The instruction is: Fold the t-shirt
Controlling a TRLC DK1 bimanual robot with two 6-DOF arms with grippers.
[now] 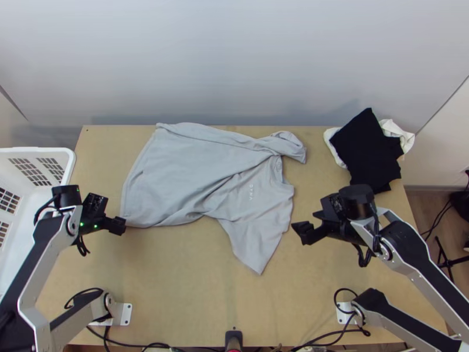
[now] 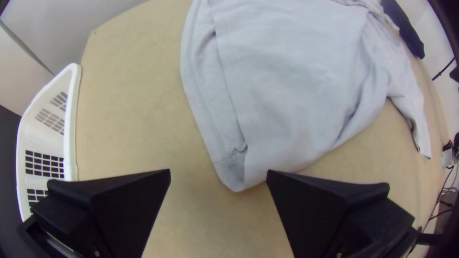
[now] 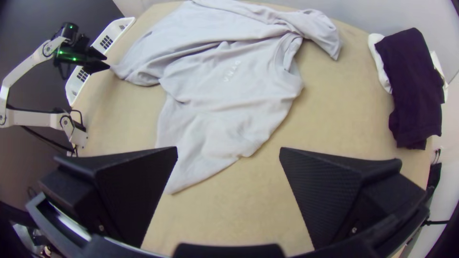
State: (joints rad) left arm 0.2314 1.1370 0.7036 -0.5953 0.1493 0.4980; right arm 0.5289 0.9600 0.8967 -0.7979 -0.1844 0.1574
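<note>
A light grey t-shirt [image 1: 193,176] lies on the table, unevenly spread with its long side rumpled over, hem toward the left and collar toward the right; one sleeve points to the near edge. My left gripper [image 1: 117,225] is beside the hem's near corner, its fingers apart. In the left wrist view the left gripper [image 2: 218,173] stands open around the shirt's corner [image 2: 235,177], not closed on it. My right gripper [image 1: 302,229] is right of the near sleeve; in the right wrist view the right gripper [image 3: 228,149] is open, holding nothing.
A white basket [image 1: 71,161] stands at the table's left side. Folded black cloth [image 1: 366,149] lies over white cloth [image 1: 332,146] at the back right. Bare table [image 1: 176,270] extends in front of the shirt.
</note>
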